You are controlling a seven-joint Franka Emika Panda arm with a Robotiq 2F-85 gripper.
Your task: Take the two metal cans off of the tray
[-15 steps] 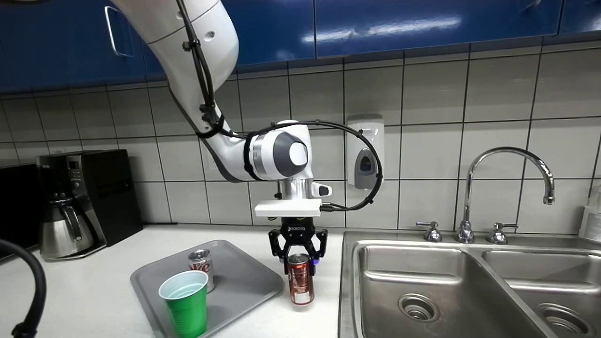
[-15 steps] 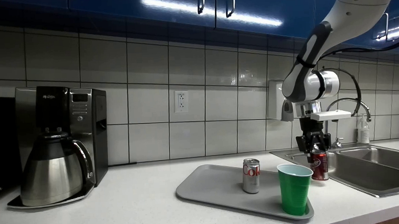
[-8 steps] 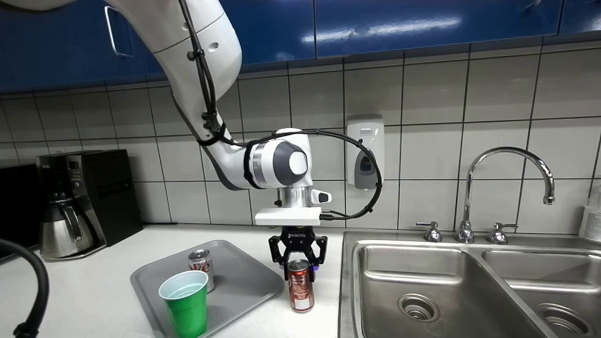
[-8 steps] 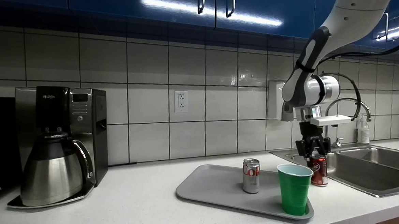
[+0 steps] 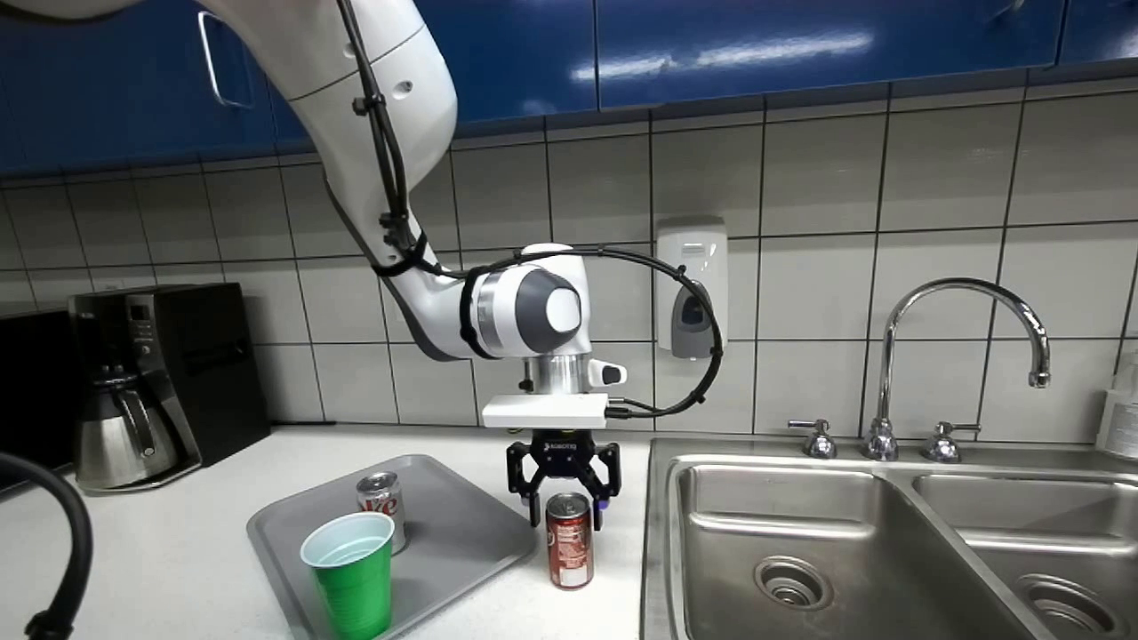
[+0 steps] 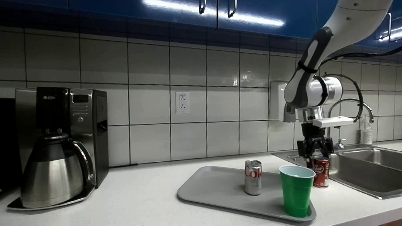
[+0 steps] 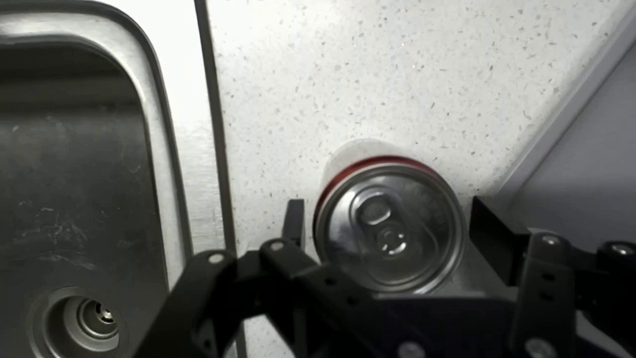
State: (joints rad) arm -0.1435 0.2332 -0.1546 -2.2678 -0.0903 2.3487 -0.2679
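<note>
At the lower left of an exterior view, nearest, a green plastic cup [image 5: 356,582] stands on a low-rimmed grey rectangular tray [image 5: 462,524]. At lower centre, a dark red cylindrical metal can [image 5: 570,551] stands upright on the white counter [image 5: 178,560], beside the tray. The black two-fingered gripper [image 5: 566,523] hangs above it, fingers on either side, spread wider than the can and not gripping it. Beyond, left of centre and partly hidden by the cup, a silvery grey cylindrical metal can [image 5: 384,498] with red lettering stands upright on the tray. Its thin wall will likely be smooth and slippery, stiff if sealed, easily dented if empty; its weight cannot be told. I would grasp it from above, one finger each side of the upper body below the rim, clear of the cup.
</note>
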